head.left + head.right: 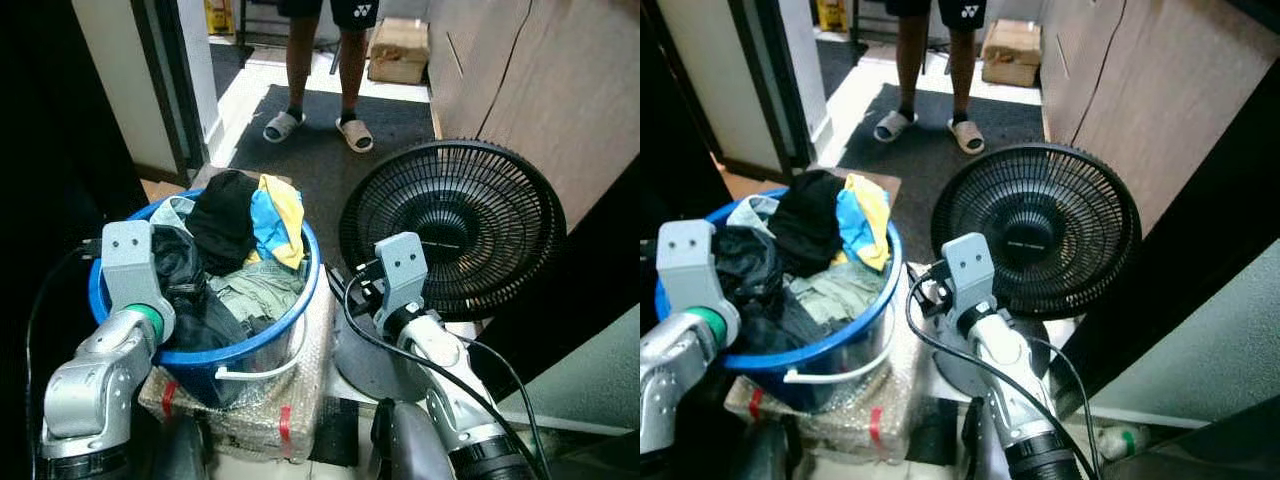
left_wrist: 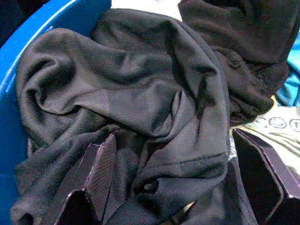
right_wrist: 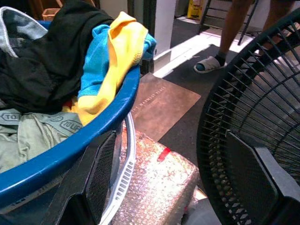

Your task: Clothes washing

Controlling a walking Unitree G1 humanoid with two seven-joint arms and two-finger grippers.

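Left eye view: a blue laundry basket (image 1: 293, 305) sits at lower left of the frame, heaped with clothes, resting on a bubble-wrapped parcel (image 1: 262, 405) with red tape. On the heap lie a black garment (image 1: 222, 218), a blue and yellow garment (image 1: 276, 215) draped over the far rim, a pale green garment (image 1: 247, 289) near the middle, and a dark grey garment (image 1: 185, 272) on the left side. A white handle (image 1: 262, 370) hangs from the basket's near rim.

The left gripper (image 2: 173, 187) is down in the basket's left side; in the left wrist view its two black fingers (image 2: 101, 176) stand wide apart, pressed into the dark grey cloth with a fold of it between them, not closed on it. The left arm's silver wrist (image 1: 128, 265) rises at the basket's left rim.

The right gripper (image 3: 183, 187) hovers in the gap between the basket and a black floor fan (image 1: 452, 225) at right of centre; its fingers (image 3: 101, 171) are spread wide, with nothing held. The fan faces upward, tilted, beside a wooden wall panel (image 1: 560, 90).

At the top of the frame a person's legs (image 1: 322, 60) in slippers (image 1: 283, 125) stand on a dark mat (image 1: 320, 150).
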